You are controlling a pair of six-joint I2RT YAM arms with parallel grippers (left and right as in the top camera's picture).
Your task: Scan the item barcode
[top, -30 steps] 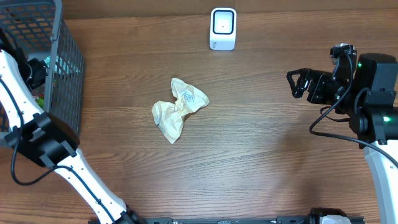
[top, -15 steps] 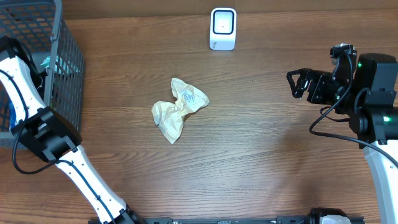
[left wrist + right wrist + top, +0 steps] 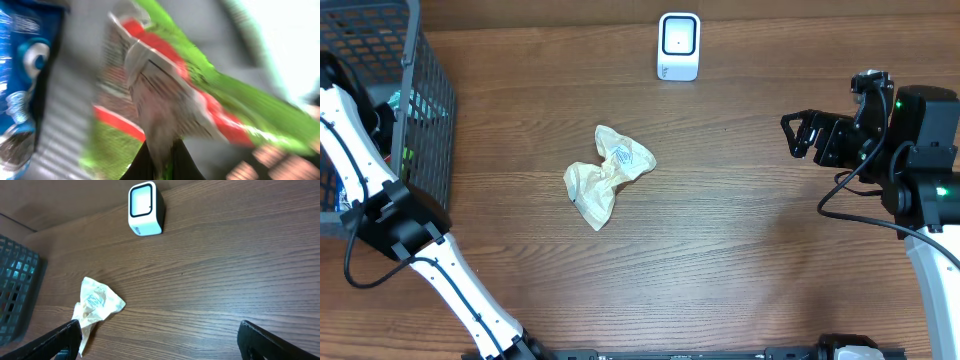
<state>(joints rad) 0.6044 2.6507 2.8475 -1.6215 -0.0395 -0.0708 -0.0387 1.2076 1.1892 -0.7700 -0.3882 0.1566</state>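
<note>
Left gripper (image 3: 159, 162), open a second earlier, clamped shut on green-red packet (image 3: 165, 95) inside basket (image 3: 425, 95). Packet edge pinched between jaws, rest fanning ahead of them. Item likely secured; release in basket due next. Right gripper (image 3: 790, 135) stayed spread wide, empty.

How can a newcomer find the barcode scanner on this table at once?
Start at the brown wooden table and follow its far edge to the middle. The scanner stands there, a small white box with a dark-framed window, unlike the crumpled tan wrapper lying mid-table.
</note>
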